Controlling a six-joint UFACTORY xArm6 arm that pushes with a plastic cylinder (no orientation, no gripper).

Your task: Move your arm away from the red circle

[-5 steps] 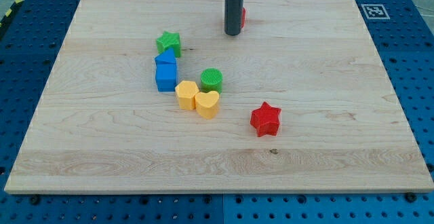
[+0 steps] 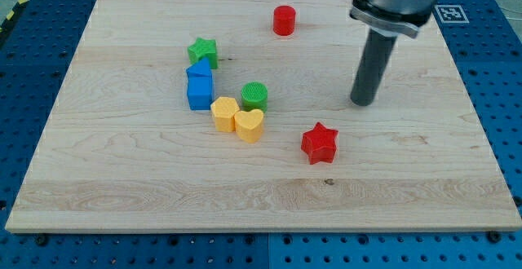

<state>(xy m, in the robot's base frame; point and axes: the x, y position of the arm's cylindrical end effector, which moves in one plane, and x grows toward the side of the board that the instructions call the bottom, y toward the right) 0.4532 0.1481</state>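
Left of centre sat the cluster you could ignore: green star (image 2: 202, 52), blue blocks (image 2: 199, 87), yellow pieces (image 2: 238, 118), green cylinder (image 2: 254, 95). Red circle (image 2: 283, 19) stood alone near the view's top. Red star (image 2: 319, 143) lay lower. My tip (image 2: 363, 103) held nothing, touched nothing, well apart, down-right of the circle. Judged: retreat achieved; any further move should go right or down.

The arm's grey metal collar (image 2: 396, 0) above the dark rod is cut off by the top edge. The upper blue plastic block (image 2: 198, 71), near the table's left half, has an unclear shape.
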